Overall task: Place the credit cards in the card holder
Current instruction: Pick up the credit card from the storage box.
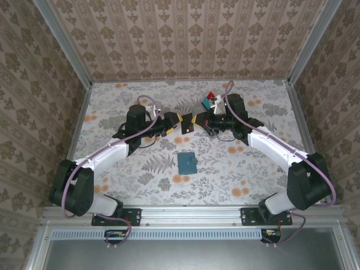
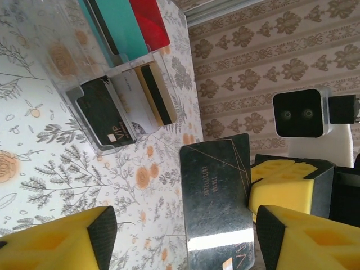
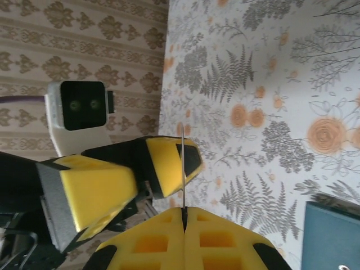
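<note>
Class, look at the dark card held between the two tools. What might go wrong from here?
1. The right tool pinches the dark card by one edge above the table. The open left tool has one finger much nearer the card, so closing may tilt it or knock it loose.
2. The card holder appears to lie shut on the table, so the card cannot yet slide in.

The floral-patterned table (image 1: pixel 140 169) bears the teal card holder (image 1: pixel 186 163) and, farther back, a clear tray (image 2: pixel 59 53).
</note>
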Tool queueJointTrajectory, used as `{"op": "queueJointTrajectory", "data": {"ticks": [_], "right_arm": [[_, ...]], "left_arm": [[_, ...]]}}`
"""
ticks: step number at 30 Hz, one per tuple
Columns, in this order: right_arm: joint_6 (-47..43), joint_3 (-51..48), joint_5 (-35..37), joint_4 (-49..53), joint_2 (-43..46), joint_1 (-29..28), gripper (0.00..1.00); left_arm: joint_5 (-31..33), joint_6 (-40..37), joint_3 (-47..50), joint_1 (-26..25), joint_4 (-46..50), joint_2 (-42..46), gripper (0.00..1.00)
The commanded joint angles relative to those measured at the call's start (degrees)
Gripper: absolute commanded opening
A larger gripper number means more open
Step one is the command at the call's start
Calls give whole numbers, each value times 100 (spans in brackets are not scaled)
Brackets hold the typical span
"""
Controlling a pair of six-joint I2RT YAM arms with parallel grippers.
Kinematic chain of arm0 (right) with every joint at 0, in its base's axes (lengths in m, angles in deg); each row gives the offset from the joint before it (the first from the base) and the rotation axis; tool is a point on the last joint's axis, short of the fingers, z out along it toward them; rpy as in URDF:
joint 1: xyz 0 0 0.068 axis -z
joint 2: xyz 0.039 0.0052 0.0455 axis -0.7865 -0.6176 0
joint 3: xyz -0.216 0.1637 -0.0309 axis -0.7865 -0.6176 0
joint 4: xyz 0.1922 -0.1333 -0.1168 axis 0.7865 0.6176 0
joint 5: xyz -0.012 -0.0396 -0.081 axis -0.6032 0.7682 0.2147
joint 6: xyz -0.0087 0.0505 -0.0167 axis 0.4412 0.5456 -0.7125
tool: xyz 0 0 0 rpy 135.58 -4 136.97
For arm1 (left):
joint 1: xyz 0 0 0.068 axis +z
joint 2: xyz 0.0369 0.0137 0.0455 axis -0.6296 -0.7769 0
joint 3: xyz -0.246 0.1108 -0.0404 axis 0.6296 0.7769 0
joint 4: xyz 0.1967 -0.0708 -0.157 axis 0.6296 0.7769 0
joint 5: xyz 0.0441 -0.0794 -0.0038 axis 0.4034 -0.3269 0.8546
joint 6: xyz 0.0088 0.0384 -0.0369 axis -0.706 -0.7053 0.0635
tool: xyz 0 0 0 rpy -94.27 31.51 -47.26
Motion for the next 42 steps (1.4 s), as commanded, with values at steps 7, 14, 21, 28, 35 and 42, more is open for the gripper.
{"op": "queueJointTrajectory", "data": {"ticks": [7, 14, 21, 28, 35, 42], "right_arm": [[538, -130, -394, -789, -62, -9, 0], [572, -181, -449, -894, -142, -10, 3], [606, -184, -580, -1030, -214, -3, 9], [678, -198, -666, -1134, -284, 6, 18], [784, -212, -776, -1382, -360, 16, 15], [917, -279, -832, -1650, -333, 26, 22]], "left_arm": [[-382, 331, -237, -51, -702, -129, 44], [-426, 383, -259, -55, -815, -142, 13], [-443, 428, -230, -42, -901, -139, 0], [-523, 676, -111, -33, -1269, -97, 0], [-542, 707, -37, -29, -1298, -18, 0], [-540, 745, 60, -17, -1343, -9, 0]]}}
